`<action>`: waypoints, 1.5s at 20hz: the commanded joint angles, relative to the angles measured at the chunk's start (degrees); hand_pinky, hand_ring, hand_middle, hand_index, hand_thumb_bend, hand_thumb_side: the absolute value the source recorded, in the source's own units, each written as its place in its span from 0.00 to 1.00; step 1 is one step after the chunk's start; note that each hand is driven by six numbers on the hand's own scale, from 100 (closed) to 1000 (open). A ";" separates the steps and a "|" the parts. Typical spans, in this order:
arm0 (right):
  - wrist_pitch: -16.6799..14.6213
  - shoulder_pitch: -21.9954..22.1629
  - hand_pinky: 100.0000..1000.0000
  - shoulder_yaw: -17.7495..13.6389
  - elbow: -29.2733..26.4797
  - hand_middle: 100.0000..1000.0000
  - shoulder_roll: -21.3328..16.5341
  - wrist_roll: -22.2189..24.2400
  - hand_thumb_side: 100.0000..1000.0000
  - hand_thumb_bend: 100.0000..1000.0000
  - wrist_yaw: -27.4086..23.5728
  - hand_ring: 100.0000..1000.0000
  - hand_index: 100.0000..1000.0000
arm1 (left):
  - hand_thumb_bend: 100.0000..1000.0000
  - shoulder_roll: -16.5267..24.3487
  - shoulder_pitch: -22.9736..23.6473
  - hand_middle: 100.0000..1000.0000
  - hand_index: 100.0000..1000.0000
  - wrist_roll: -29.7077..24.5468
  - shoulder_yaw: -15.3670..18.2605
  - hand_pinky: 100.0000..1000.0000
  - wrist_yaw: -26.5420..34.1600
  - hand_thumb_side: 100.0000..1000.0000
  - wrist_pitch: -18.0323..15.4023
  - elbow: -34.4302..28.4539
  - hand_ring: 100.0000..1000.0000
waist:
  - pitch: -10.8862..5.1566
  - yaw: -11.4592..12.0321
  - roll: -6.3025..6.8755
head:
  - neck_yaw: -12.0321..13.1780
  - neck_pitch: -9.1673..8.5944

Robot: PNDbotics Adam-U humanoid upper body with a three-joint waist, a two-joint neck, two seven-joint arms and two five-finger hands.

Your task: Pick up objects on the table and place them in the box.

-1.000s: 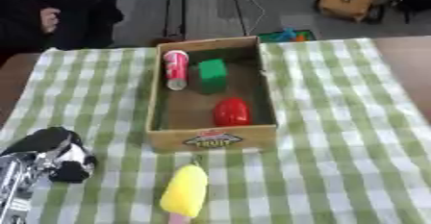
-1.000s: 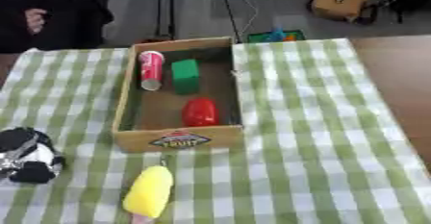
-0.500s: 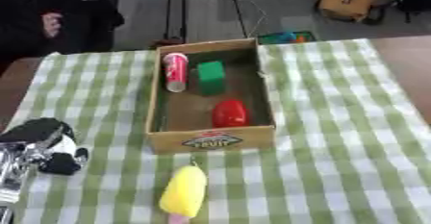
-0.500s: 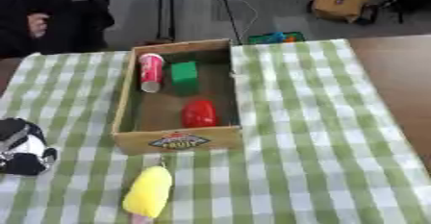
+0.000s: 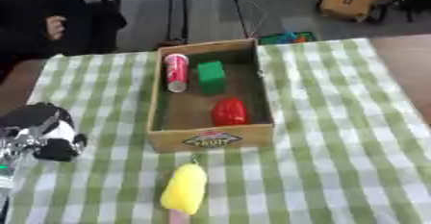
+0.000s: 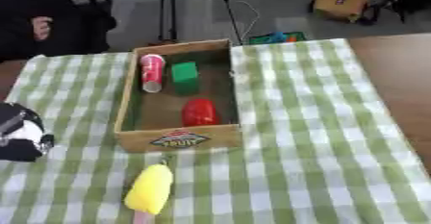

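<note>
The box (image 5: pixel 210 139) already holds three things. The yellow ice pop (image 5: pixel 185 189) lies just near of it, untouched. The left hand (image 5: pixel 38 134) is rising at far left, fingers curled, empty.

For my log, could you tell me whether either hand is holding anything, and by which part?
Nothing is held, as far as shows. The left hand is at the left edge with nothing visible in it; the right hand is out of view.

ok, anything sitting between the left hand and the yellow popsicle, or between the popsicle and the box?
Nothing visible. The left hand is at the table's left edge, the yellow popsicle lies to its right near the front, with only bare checked cloth between them. The box sits just behind the popsicle; its front wall is the only thing to clear.
</note>
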 commanded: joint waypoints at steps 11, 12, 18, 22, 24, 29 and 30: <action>-0.02 0.29 0.37 0.42 -1.35 0.24 -1.25 -0.48 0.70 0.00 -0.74 0.38 0.39 | 0.00 3.04 -10.19 0.44 0.50 -0.26 -2.77 0.08 5.15 0.16 -3.21 1.38 0.40 | -2.75 -0.24 0.63 | -0.27 1.03; -0.02 0.30 0.37 0.45 -1.35 0.24 -1.26 -0.45 0.70 0.00 -0.77 0.38 0.39 | 0.00 3.07 -10.73 0.44 0.50 -0.26 -2.92 0.08 5.36 0.16 -3.44 1.64 0.40 | -2.77 -0.30 0.66 | -0.25 1.04; -0.06 0.32 0.37 0.62 -1.35 0.24 -1.38 -0.23 0.70 0.00 -0.93 0.38 0.39 | 0.00 3.18 -15.04 0.44 0.50 -0.26 -4.17 0.07 6.84 0.16 -4.87 3.19 0.40 | -2.80 -1.04 1.11 | -0.13 0.92; -0.12 0.28 0.37 0.80 -1.35 0.24 -1.46 0.02 0.70 0.00 -1.07 0.38 0.39 | 0.00 3.00 -17.56 0.43 0.50 -0.26 -4.73 0.06 7.52 0.16 -5.55 4.61 0.39 | -2.84 -1.75 1.32 | 0.07 0.86; -0.19 0.18 0.37 0.92 -1.35 0.24 -1.49 0.10 0.70 0.00 -1.18 0.38 0.39 | 0.00 2.79 -18.99 0.43 0.50 -0.26 -5.05 0.05 7.85 0.16 -5.88 5.22 0.39 | -2.86 -2.30 1.39 | 0.27 0.71; -0.40 -0.04 0.37 1.22 -1.35 0.24 -1.55 0.43 0.70 0.00 -1.51 0.38 0.39 | 0.00 2.07 -22.48 0.43 0.50 -0.26 -5.80 0.04 8.68 0.17 -6.57 6.77 0.39 | -2.84 -3.46 1.51 | 0.74 0.30; -0.43 -0.10 0.37 1.31 -1.35 0.24 -1.57 0.50 0.70 0.00 -1.58 0.38 0.39 | 0.00 1.77 -23.42 0.43 0.50 -0.26 -6.11 0.04 8.84 0.17 -6.79 7.11 0.39 | -2.84 -3.88 1.63 | 1.00 0.16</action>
